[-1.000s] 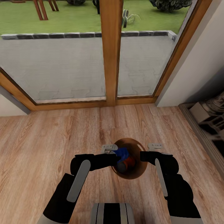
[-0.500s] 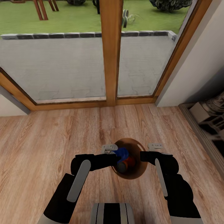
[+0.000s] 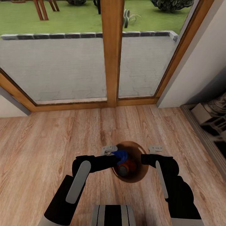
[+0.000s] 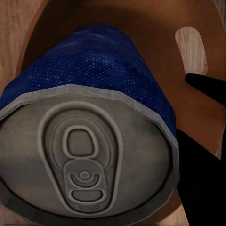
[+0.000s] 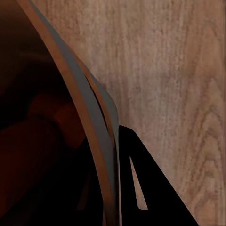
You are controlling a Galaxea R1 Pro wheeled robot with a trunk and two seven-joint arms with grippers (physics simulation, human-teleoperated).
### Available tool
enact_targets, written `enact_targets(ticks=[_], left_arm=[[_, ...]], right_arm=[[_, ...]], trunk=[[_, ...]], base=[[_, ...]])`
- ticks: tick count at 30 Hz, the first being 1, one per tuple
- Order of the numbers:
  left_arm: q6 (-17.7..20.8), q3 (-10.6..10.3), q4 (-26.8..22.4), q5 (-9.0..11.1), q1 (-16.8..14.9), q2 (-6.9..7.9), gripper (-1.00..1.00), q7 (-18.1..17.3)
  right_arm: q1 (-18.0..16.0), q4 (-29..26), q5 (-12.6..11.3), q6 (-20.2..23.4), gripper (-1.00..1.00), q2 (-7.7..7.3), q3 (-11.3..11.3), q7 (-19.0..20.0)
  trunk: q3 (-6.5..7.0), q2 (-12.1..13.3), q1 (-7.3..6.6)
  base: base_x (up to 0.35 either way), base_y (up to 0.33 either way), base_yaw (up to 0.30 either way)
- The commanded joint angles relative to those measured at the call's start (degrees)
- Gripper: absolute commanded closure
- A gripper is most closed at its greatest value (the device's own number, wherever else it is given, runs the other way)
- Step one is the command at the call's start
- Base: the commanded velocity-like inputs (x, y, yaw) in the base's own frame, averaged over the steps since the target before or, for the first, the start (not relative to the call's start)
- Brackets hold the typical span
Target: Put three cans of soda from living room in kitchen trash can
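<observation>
The brown wooden trash can (image 3: pixel 139 174) stands on the plank floor between my arms. My left gripper (image 3: pixel 116 158) is shut on the dark blue soda can (image 3: pixel 121 155), holding it tilted over the trash can's mouth. In the left wrist view the blue can (image 4: pixel 94 141) shows its grey top, with the bucket's inner wall (image 4: pixel 141 28) behind it. An orange soda can (image 3: pixel 125 169) lies inside, partly under the blue one. My right gripper (image 3: pixel 145 158) is shut on the trash can's right rim (image 5: pixel 89 122), the thin wall between its fingers (image 5: pixel 146 197).
A glass patio door with a wooden frame (image 3: pixel 112 53) stands right ahead. A white wall (image 3: pixel 201 62) runs along the right. A low dark shelf with grey items (image 3: pixel 210 122) sits at its foot. Open plank floor (image 3: pixel 47 135) lies to the left.
The blue can has sunk slightly lower and closer to the bucket's left rim in my left gripper. The right arm has moved slightly back toward me with the trash can.
</observation>
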Motion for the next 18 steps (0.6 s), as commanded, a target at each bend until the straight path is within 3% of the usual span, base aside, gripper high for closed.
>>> enact_targets(ticks=[1,8,18], left_arm=[[0.37,0.05,0.04,-2.01,0.02,0.0,1.0,0.31],[0.37,-2.1,0.06,-1.25,-0.03,0.0,1.0,0.37],[0.37,-2.41,0.06,1.66,-0.06,0.0,1.0,0.37]], right_arm=[[-0.02,-1.91,-2.15,0.02,1.0,0.0,0.02,0.22],[-0.02,-1.91,-2.16,0.02,1.0,0.0,0.04,0.22],[-0.02,-1.91,-2.16,0.02,1.0,0.0,0.04,0.22]], trunk=[[0.0,0.0,0.0],[0.0,0.0,0.0],[0.0,0.0,0.0]], base=[[0.0,0.0,0.0],[0.0,0.0,0.0],[0.0,0.0,0.0]])
